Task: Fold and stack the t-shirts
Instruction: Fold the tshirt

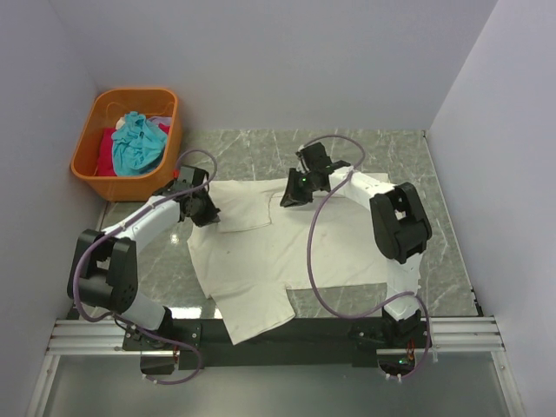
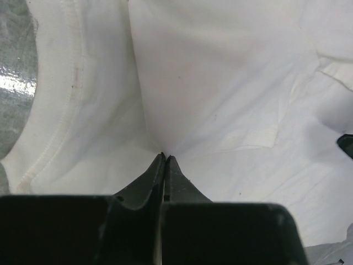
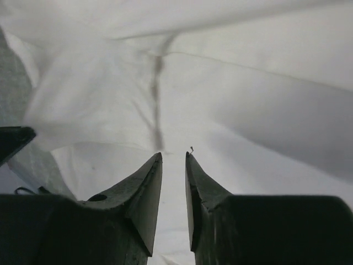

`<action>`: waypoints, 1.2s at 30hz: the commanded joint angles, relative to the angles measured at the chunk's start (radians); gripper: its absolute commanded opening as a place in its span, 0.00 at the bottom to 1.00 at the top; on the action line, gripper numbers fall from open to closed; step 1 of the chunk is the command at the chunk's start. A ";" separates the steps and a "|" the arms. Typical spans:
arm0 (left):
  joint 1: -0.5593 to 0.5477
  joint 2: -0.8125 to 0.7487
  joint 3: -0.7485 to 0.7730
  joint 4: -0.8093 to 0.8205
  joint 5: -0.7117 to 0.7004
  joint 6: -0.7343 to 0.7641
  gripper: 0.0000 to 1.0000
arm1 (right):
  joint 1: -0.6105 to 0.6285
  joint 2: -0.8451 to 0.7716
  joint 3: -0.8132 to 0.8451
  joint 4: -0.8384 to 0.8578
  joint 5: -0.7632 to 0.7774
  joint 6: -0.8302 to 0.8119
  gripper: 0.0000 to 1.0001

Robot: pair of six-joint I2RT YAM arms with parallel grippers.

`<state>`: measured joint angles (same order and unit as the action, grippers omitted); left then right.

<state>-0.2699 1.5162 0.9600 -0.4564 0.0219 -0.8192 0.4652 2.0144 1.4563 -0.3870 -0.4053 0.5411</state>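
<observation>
- The left gripper (image 2: 164, 155) has its jaws pressed together on a small pinch of the cream t-shirt (image 1: 261, 252); the creases of the cloth run together at its tips. I think the pinch is thin, so a quick pull could make the cloth slide out.
- The right gripper (image 3: 174, 154) has its jaws a little apart, with a narrow gap, and I see no cloth between them. If only the left side is lifted now, the shirt may be dragged to one side and the fold would come out crooked.
- If the right jaws close where they are, they may take two layers or only a wrinkle, because the cloth before them is bunched around a dark crease.
- In the top view the lower part of the shirt reaches the near edge of the table (image 1: 373, 156), at 6 o'clock. A strong pull toward the arms could take more of it over this edge.
- In the top view the shirt lies spread in the middle of the table. From the left gripper its body goes toward 4 o'clock; from the right gripper toward 6 o'clock. Both grippers are at its far edge.
- The teal t-shirt (image 1: 137, 143) and the red t-shirt (image 1: 106, 149) lie in the orange basket (image 1: 122, 185), at 10 o'clock, well apart from both grippers.
</observation>
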 commanded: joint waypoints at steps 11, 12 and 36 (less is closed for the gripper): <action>-0.011 -0.025 -0.029 0.050 0.021 -0.031 0.04 | -0.451 -0.287 -0.306 0.167 0.261 0.054 0.50; -0.011 -0.024 -0.030 0.051 0.021 -0.031 0.04 | -0.461 -0.292 -0.319 0.181 0.261 0.068 0.52; -0.015 -0.027 -0.043 0.059 0.024 -0.029 0.03 | -0.704 -0.200 -0.559 0.593 0.186 0.510 0.54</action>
<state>-0.2794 1.5097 0.9237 -0.4225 0.0376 -0.8364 -0.2249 1.7874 0.8791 0.1406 -0.2260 1.0115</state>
